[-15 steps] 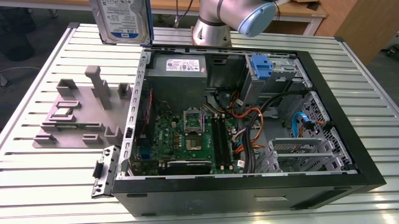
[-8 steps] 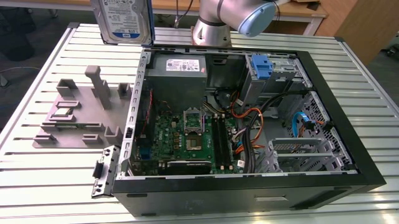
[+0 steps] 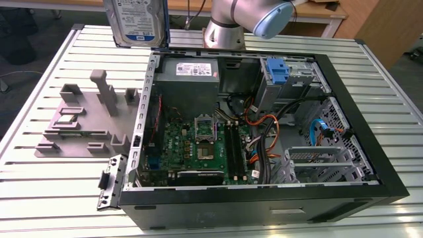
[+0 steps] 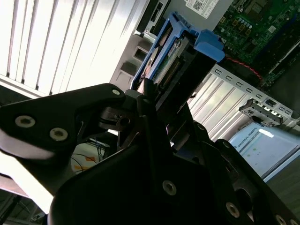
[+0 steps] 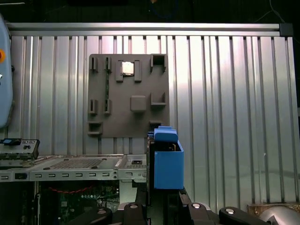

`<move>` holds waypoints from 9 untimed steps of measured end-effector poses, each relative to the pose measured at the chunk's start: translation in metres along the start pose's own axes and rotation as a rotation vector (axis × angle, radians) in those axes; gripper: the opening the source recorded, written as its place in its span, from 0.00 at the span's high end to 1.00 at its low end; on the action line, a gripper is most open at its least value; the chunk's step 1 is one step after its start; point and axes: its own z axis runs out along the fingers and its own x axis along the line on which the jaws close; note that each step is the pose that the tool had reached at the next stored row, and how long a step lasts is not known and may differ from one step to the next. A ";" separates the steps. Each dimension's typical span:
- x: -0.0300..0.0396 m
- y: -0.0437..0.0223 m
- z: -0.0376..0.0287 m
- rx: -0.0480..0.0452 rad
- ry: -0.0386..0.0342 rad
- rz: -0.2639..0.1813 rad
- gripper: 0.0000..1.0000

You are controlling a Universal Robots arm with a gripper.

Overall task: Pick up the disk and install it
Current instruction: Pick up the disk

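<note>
Disk [image 3: 135,20] silver, white-and-blue label, blue carrier frame, upright in hand [image 4: 164,101]

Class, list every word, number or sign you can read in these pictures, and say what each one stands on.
Only one text can be read with certainty.
On the disk, a white-and-blue label: print too small to read.
On the power supply inside the computer case, a white sticker: too small.
In the second wrist view, a code sticker: blurred.
In the second wrist view, a pale screen: UNIVERSAL ROBOTS.

Aloft and upright — the disk [image 3: 135,20], silver, white-and-blue label, blue carrier — above the table [image 3: 53,99]
</note>
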 end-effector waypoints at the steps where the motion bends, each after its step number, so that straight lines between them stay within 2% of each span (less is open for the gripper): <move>1: -0.0001 -0.0019 -0.0001 -0.0001 0.0000 0.000 0.65; 9: -0.0005 -0.0163 -0.0006 0.0000 0.0000 0.000 0.65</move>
